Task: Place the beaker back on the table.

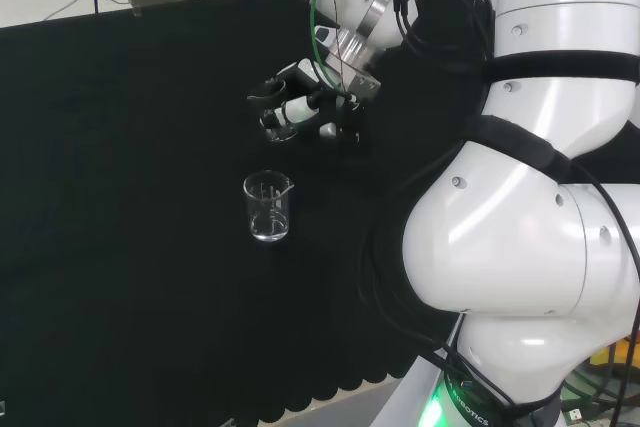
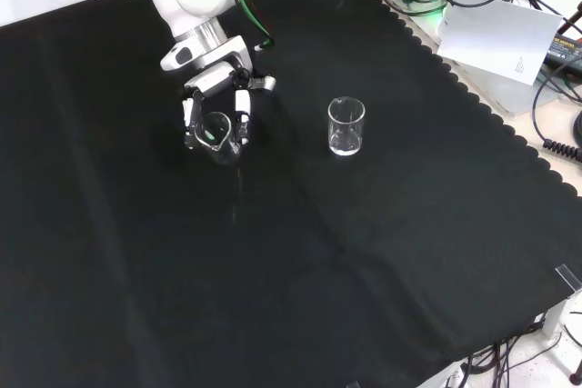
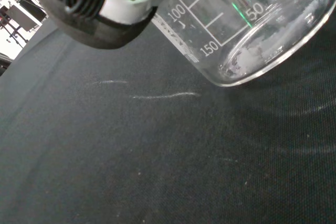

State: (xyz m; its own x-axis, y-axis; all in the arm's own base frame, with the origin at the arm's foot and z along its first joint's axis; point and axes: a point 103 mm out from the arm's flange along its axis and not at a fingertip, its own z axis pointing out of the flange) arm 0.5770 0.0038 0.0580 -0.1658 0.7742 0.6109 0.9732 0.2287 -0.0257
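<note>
The hand [image 2: 216,102] is clasped around a clear glass beaker [image 2: 216,134], its fingers [image 2: 242,114] curled down either side of the glass. In the front view the beaker hangs just below the palm, between the fingers, with its open mouth turned toward the camera, so it is tilted rather than upright. In the head view the hand [image 1: 318,97] sits left of the arm's big white links, and the held beaker [image 1: 279,127] shows as a faint clear shape at the fingertips.

From the wrist view the beaker [image 3: 247,24] is close and large, its printed graduation marks plain on the wall and its round base edge angled toward the black cloth [image 3: 157,161]. A black and white part of the hand [image 3: 100,9] lies right against its wall. Whether the base touches the cloth I cannot tell; in this view it seems to be just above it.

A second beaker [image 2: 346,126] stands upright and alone on the tabletop [image 2: 364,270], well apart from the hand and to its right in the front view. In the head view this second beaker [image 1: 268,207] stands nearer the camera than the hand.
</note>
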